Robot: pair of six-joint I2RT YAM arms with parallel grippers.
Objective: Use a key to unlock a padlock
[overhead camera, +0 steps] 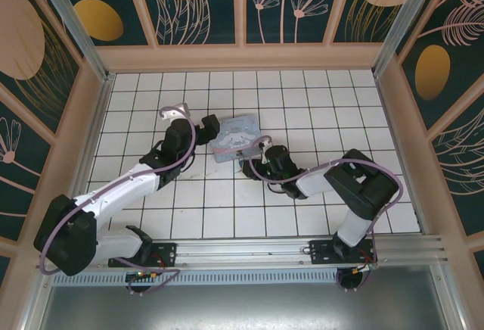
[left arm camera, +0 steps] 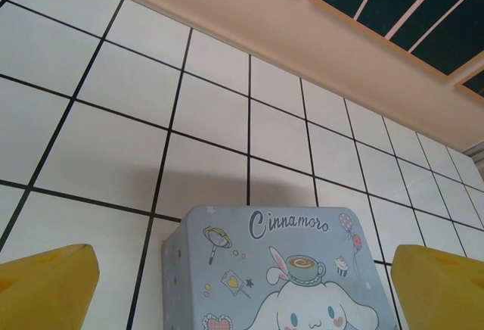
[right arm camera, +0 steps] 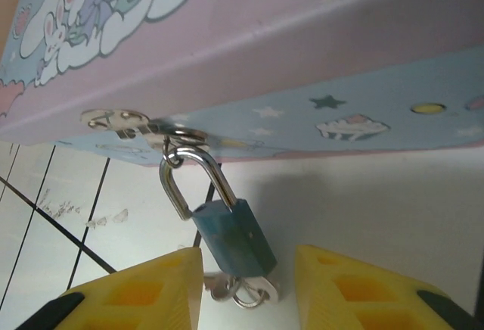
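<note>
Right claw [right arm camera: 248,288] part open, one finger either side of padlock [right arm camera: 231,235], with a gap on one side, so no grip. Key [right arm camera: 225,289] sits at the padlock's base. The shackle hangs from the hasp of the tin [right arm camera: 302,50]. Left claw [left arm camera: 242,292] is wide open at the tin's left end. Tin sits around mid-tabletop [overhead camera: 318,110].

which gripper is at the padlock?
The right gripper: its yellow fingers flank the blue padlock hanging from the cartoon tin's hasp. The left gripper, wide open, faces the tin's lid instead.
</note>
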